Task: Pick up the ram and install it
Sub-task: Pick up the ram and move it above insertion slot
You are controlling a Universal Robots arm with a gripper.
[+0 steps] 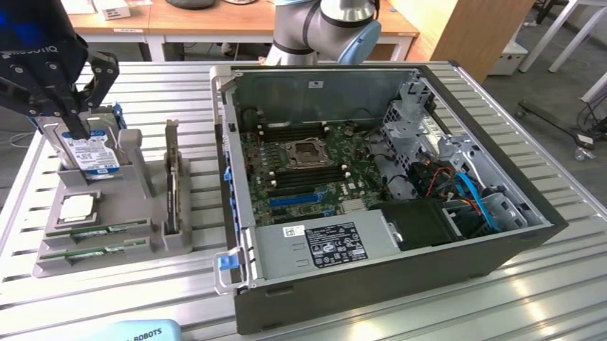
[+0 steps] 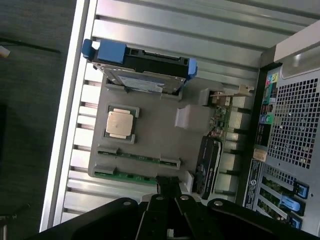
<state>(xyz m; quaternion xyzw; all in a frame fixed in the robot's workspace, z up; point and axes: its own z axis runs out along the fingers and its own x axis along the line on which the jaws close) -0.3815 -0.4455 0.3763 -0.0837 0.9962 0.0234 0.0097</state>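
Note:
Two ram sticks lie side by side in slots at the front of the grey holder tray (image 1: 142, 238). One ram (image 1: 102, 230) (image 2: 139, 157) is closer to the processor than the other ram (image 1: 93, 249) (image 2: 125, 176). My black gripper (image 1: 78, 124) (image 2: 169, 186) hangs above the front of the tray, in front of the upright hard drive (image 1: 90, 153). Its fingers are shut with nothing between them, and it is well apart from both ram sticks.
The tray also holds a square silver processor (image 1: 78, 207) (image 2: 120, 123) and an upright black card (image 1: 172, 177) (image 2: 207, 165). At the exterior view's right stands an open computer case (image 1: 531, 234) with its motherboard (image 1: 294, 160) exposed. All of this rests on a slatted metal table (image 1: 142, 85).

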